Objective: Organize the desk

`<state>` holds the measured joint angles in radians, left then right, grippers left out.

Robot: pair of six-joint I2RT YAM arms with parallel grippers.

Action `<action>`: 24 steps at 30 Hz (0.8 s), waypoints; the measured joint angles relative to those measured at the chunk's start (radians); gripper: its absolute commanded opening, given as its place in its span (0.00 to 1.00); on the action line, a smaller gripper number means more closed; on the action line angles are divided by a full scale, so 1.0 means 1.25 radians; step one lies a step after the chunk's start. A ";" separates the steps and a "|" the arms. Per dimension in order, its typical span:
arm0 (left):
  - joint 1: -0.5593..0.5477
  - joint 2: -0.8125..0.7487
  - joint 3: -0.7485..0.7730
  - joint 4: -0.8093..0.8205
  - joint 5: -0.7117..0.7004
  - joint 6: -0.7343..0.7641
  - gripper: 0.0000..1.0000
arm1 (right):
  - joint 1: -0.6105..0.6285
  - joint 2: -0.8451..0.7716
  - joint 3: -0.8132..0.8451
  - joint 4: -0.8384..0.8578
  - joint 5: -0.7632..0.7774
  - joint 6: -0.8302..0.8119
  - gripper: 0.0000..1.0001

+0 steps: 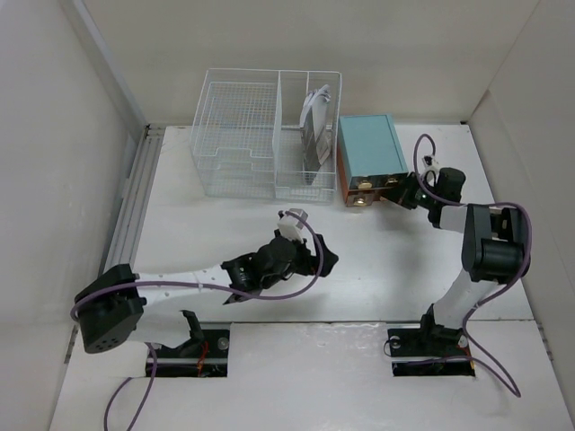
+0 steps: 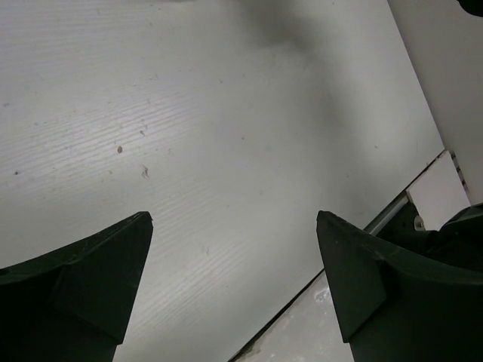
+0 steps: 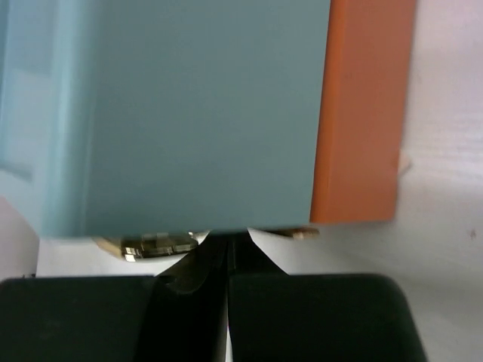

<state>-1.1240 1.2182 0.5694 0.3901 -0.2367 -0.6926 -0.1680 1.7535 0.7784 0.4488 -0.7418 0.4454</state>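
Left tool point(image 2: 234, 219) gapes empty above the rigid tabletop point(image 2: 189, 113); right tool point(image 3: 226, 253), closed, noses the box point(image 3: 189, 113) just ahead, its small, probably slick knob point(image 3: 155, 245) the likely handhold.

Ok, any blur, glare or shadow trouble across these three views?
Top external: sharp, evenly lit, only soft shadows on the desk. Left wrist: desk grain crisp, open left pincer underexposed. Right wrist: teal drawer box too close, blurred; right pincer nearly black.

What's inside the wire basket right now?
In the wire basket, the narrow right compartment holds standing flat items, grey and white; what they are is unclear. The wide left compartment looks empty.
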 measured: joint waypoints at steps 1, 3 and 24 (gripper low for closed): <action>0.000 0.014 0.009 0.007 0.002 0.003 0.88 | 0.001 0.007 0.007 0.012 -0.003 0.011 0.00; 0.000 0.034 0.023 0.022 0.010 0.010 0.88 | 0.003 0.018 0.013 0.020 -0.009 0.023 0.00; 0.052 0.579 0.479 0.077 0.074 0.082 0.00 | -0.174 -0.360 0.046 -0.283 -0.167 -0.209 0.00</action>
<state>-1.0584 1.9423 1.1679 0.4866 -0.1440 -0.5900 -0.3855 1.3041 0.8360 0.0956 -0.9508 0.1844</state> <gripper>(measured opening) 0.003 0.009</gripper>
